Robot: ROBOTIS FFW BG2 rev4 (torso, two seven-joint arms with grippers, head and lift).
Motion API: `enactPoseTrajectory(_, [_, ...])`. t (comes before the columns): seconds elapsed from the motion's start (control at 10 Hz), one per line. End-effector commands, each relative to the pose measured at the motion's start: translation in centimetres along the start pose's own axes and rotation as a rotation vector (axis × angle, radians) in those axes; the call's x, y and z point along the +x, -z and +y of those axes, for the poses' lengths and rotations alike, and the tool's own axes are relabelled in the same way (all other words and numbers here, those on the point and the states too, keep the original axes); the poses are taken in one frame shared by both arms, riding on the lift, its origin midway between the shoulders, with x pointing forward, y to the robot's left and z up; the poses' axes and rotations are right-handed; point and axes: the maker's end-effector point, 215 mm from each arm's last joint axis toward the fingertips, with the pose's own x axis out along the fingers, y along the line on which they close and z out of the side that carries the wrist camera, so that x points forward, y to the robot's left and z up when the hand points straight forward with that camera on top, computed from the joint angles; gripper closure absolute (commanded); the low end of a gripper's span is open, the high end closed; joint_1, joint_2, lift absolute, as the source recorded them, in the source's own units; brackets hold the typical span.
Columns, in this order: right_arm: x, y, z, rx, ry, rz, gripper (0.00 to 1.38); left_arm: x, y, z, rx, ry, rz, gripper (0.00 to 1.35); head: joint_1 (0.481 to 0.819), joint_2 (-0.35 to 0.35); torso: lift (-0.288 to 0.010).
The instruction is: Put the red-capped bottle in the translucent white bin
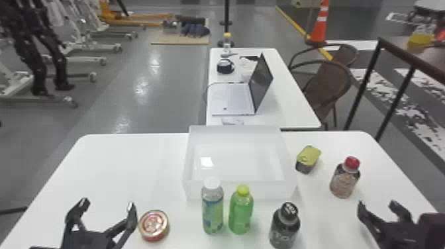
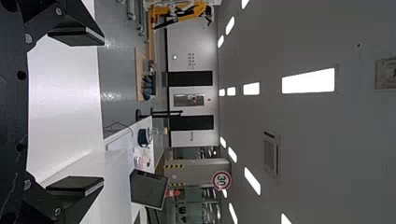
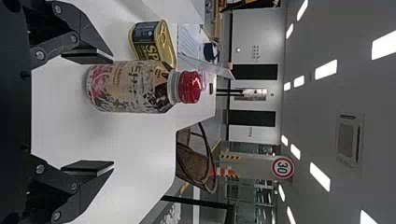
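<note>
Near the right edge of the desk (image 1: 125,165), the red-capped bottle (image 1: 344,180) stands upright on the white top, to the right of the translucent white bin (image 1: 271,190) and outside it. The right gripper (image 1: 378,203) is just nearer than the bottle and a little to its right, its fingers spread wide around nothing. From the right wrist the bottle shows ahead, within the fingers' span — closer to the finger on the bin's side than to the other, with more open room toward the desk's right edge.

A small can with a yellow-green lid (image 1: 308,157) sits between the bin's right wall and the bottle, a little farther toward the desk's far edge. The bin sits at the middle of that far edge, its top wide open. Along its front wall, three bottles stand in a row: one white-capped (image 1: 212,208), one green (image 1: 241,212), one dark with a black cap (image 1: 284,228), the last set nearest the viewer.

The left gripper (image 1: 108,202) is over the desk's left part — fingers apart and holding nothing — with a round tin (image 1: 154,225) just beside its right finger. Open desk runs from the bin's left wall to the left edge.
</note>
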Motion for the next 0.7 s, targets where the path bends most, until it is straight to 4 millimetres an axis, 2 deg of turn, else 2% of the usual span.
enactPoseTrajectory(0.0, [1.0,0.5,0.3,0.010,-0.010,0.007,0.46,0.0,-0.1,-0.1,-0.005,-0.003,-0.004,0.23,0.549,0.000,-0.100])
enactPoseTrajectory(0.2, [2.7,0.6,1.3,0.009,-0.044,0.014,0.46,0.0,-0.1,0.0,-0.006,-0.003,-0.008,0.23,0.549,0.000,-0.100])
enactPoseTrajectory(0.4, [4.1,-0.2,1.9,-0.002,-0.053,-0.004,0.46,-0.1,-0.1,0.0,-0.008,-0.005,-0.008,0.23,0.549,0.000,-0.100])
enactPoseTrajectory(0.6, [4.8,-0.1,2.0,-0.008,-0.055,-0.003,0.46,-0.1,0.0,0.1,-0.011,-0.008,-0.009,0.23,0.549,0.000,-0.100])
